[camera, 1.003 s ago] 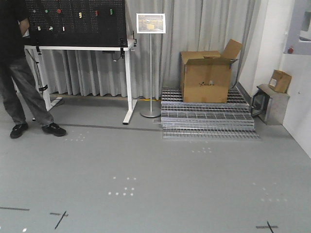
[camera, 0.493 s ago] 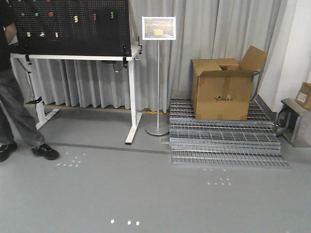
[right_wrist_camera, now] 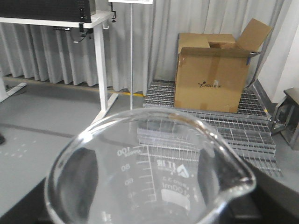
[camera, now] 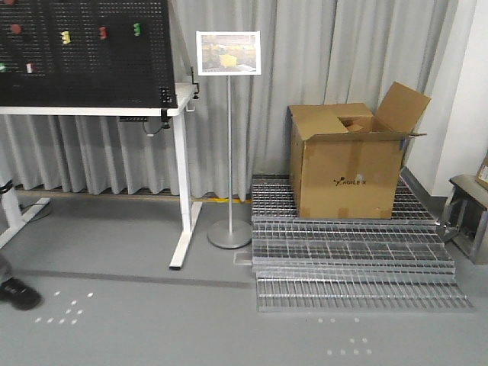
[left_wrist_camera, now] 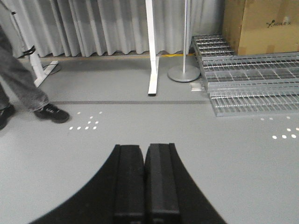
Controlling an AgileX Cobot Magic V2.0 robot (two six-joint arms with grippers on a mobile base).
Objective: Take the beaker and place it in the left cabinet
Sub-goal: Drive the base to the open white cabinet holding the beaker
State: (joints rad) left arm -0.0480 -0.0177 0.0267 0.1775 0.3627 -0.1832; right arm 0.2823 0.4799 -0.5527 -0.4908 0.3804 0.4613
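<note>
Your widest open room is the grey floor (camera: 152, 328), bare from the near edge up to the curtain (camera: 328, 69), with only clusters of small white dots on it. At the left stands 1 white-legged bench (camera: 181, 191) carrying 1 black pegboard (camera: 84, 53) hung with small coloured pieces. Its foot reaches toward you, so watch that edge.

At the right, 1 stepped metal grating (camera: 351, 252) rises in 3 tiers. On the top tier sits 1 cardboard box (camera: 347, 171) with its flaps open; you cannot tell what is inside. 1 sign stand (camera: 229, 137) has its round base on the floor between the bench leg and the grating, close to the grating's corner. A person's leg (left_wrist_camera: 21, 79) and shoe (left_wrist_camera: 53, 113) stand at the left, near the bench's far leg.

The beaker (right_wrist_camera: 149, 154) fills the lower half of the right wrist view. It is clear, empty, and printed with a scale marked 100, with its pouring lip to the right. The right gripper (right_wrist_camera: 149, 191) pinches it, and dark fingers (right_wrist_camera: 84, 172) show through the glass on either side. The left gripper (left_wrist_camera: 145, 182) hangs above bare floor, its 2 black fingers pressed together with nothing between them.
</note>
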